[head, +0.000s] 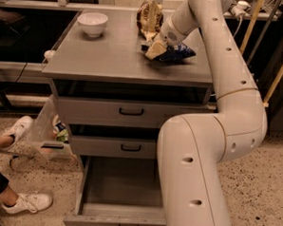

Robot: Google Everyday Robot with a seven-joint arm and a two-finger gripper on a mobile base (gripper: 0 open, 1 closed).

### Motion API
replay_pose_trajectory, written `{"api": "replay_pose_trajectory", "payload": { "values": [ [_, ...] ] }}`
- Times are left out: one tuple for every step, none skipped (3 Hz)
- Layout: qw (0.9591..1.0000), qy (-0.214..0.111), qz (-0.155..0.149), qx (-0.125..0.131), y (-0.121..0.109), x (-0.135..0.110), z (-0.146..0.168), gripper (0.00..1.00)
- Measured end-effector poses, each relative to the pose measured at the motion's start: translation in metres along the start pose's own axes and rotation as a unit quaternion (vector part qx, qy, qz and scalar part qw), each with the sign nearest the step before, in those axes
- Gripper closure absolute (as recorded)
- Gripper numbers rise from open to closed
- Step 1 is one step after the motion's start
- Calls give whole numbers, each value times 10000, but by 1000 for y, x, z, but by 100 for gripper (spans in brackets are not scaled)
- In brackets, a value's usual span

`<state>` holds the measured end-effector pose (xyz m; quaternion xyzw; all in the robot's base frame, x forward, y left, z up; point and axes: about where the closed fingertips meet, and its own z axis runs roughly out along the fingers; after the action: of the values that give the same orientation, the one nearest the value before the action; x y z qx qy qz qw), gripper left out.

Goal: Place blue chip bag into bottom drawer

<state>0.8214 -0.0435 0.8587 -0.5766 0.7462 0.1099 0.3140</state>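
The blue chip bag [181,52] lies on the grey cabinet top [106,56] near its back right. My gripper [155,49] is at the bag's left end, closing on it, with the arm reaching down from the upper right. The bag is at or just above the surface. The bottom drawer [91,209] is pulled out below, showing a plain grey tray with nothing in it. My large white arm covers the drawer's right part.
A brown-and-tan chip bag [150,18] stands just behind the gripper. A white bowl [92,23] sits at the back left of the top. The two upper drawers [131,112] are closed. A person's shoes [26,201] and a plastic bin [52,131] are on the floor at the left.
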Motion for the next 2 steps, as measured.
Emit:
{"api": "replay_pose_trajectory", "payload": {
  "values": [
    [10000,0,0,0,0,0,0,87],
    [9986,-284,-264,-357,18,-2,-8,100]
  ]
}}
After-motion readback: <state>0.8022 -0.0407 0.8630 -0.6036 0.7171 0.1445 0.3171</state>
